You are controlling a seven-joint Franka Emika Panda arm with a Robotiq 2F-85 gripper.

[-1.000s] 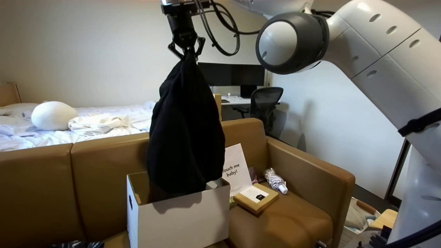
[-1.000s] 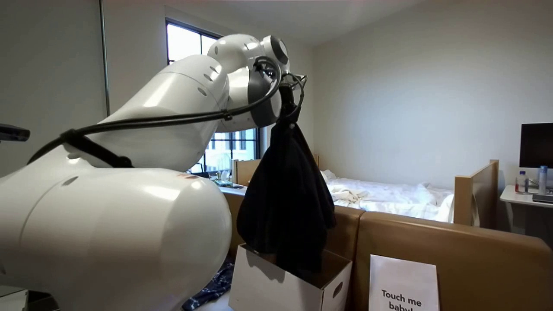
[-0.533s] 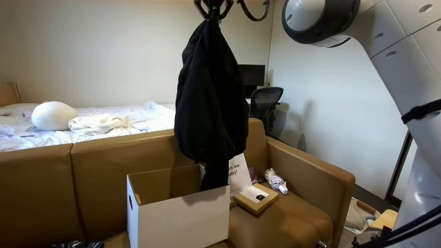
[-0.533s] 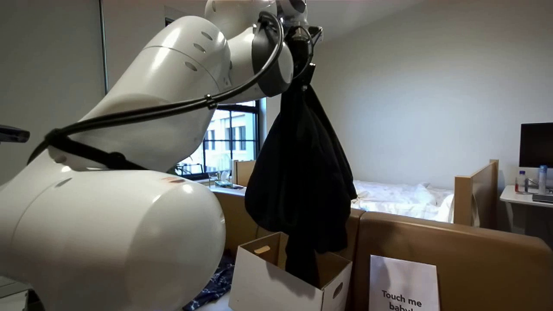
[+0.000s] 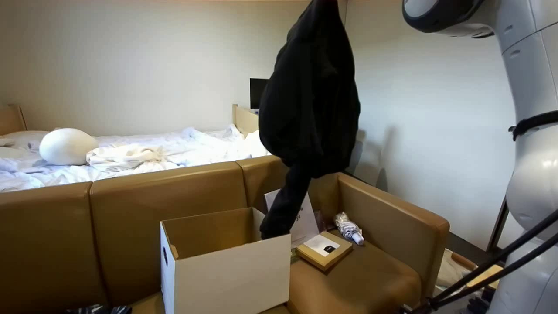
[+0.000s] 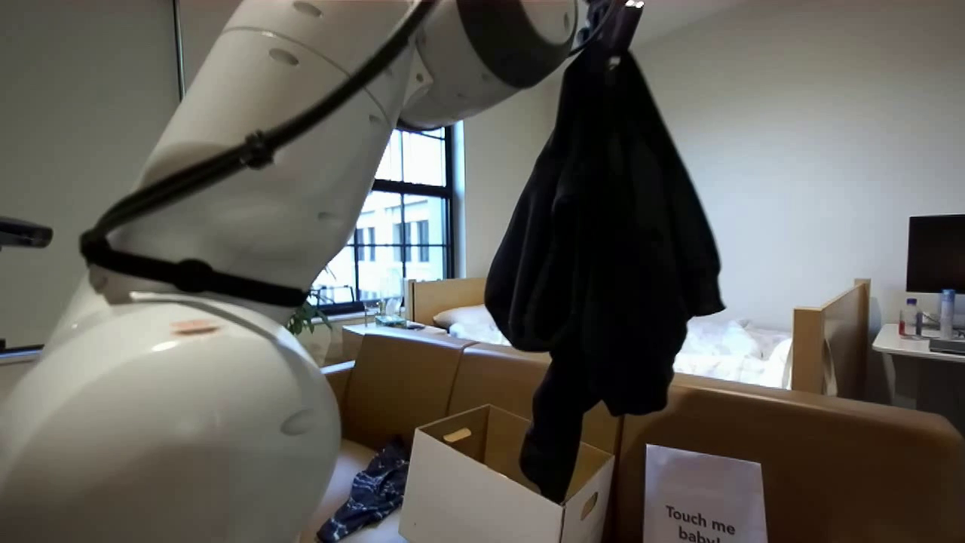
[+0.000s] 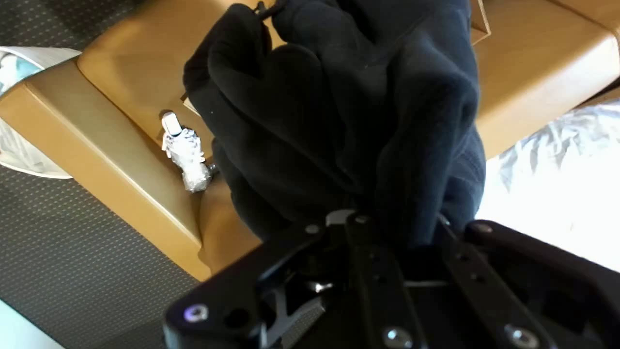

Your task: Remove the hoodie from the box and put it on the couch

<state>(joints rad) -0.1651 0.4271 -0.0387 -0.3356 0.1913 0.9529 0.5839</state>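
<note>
The black hoodie (image 5: 311, 100) hangs in the air in both exterior views (image 6: 611, 256) and fills the middle of the wrist view (image 7: 339, 111). My gripper (image 6: 614, 53) is shut on its top; in the wrist view its fingers (image 7: 397, 232) pinch the cloth. The gripper is out of view above in an exterior view. One dangling sleeve reaches down to the mouth of the white box (image 5: 231, 277), at the end near the card; its tip is partly hidden by the near wall. The box (image 6: 475, 483) stands on the brown couch (image 5: 170, 192), also in the wrist view (image 7: 533, 72).
A white card (image 6: 705, 490) leans on the couch back. A tan flat box (image 5: 323, 251) and a wrapped white item (image 5: 348, 229) lie on the end seat beside the couch arm (image 5: 392, 205). Dark blue patterned cloth (image 6: 369, 490) lies beside the box. A bed (image 5: 187, 146) stands behind.
The gripper and hoodie have risen and moved toward the couch's arm end. The hoodie's body has come out of the box and over its edge, with just a sleeve trailing at the rim.
</note>
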